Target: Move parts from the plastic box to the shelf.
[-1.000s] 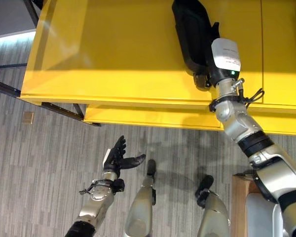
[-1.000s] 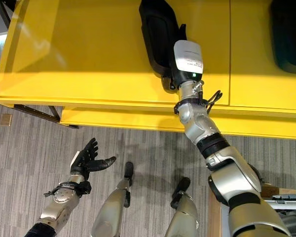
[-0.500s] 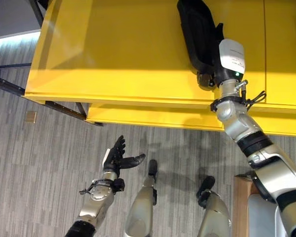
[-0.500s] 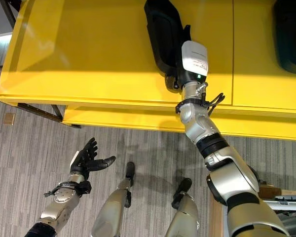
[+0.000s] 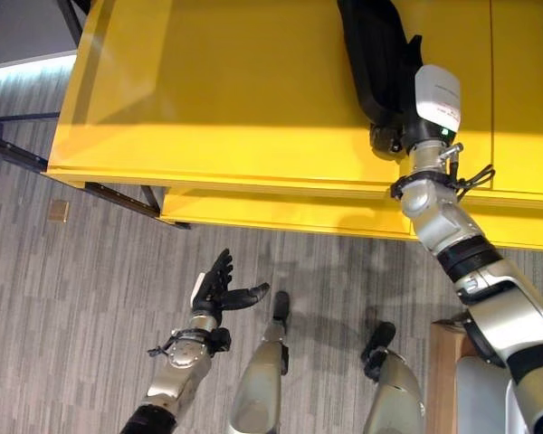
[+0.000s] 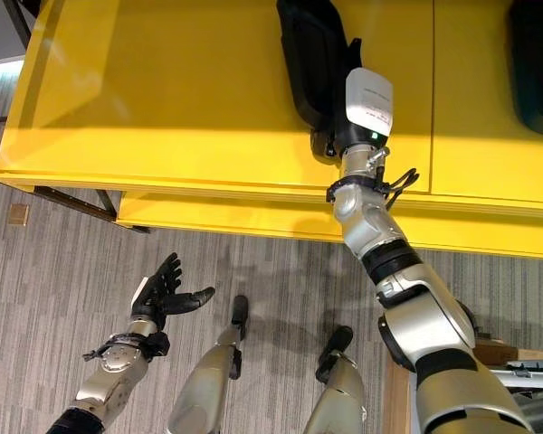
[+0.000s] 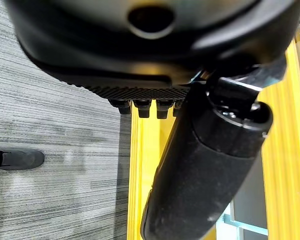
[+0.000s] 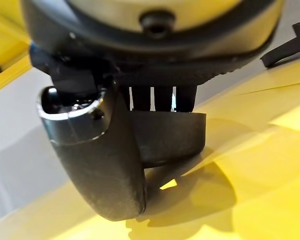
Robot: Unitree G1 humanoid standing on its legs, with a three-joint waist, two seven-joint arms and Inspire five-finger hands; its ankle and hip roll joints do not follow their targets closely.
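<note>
Right hand grips a black part on the yellow shelf.
The right hand [image 6: 337,136] clasps the black part's [image 6: 309,54] near end on the yellow shelf [image 6: 163,99]; the left hand [image 6: 163,291] hangs open above the floor.

The shelf [image 5: 235,99] is bright yellow, with a paler band of light across its top — and the long part [image 5: 373,54] lying on it is plain black, as is a second dark piece [image 6: 536,63] further to the right. The floor [image 5: 81,307] is grey with fine streaked stripes, and both the left hand [image 5: 215,287] and right hand [image 5: 391,136] are dark.
</note>
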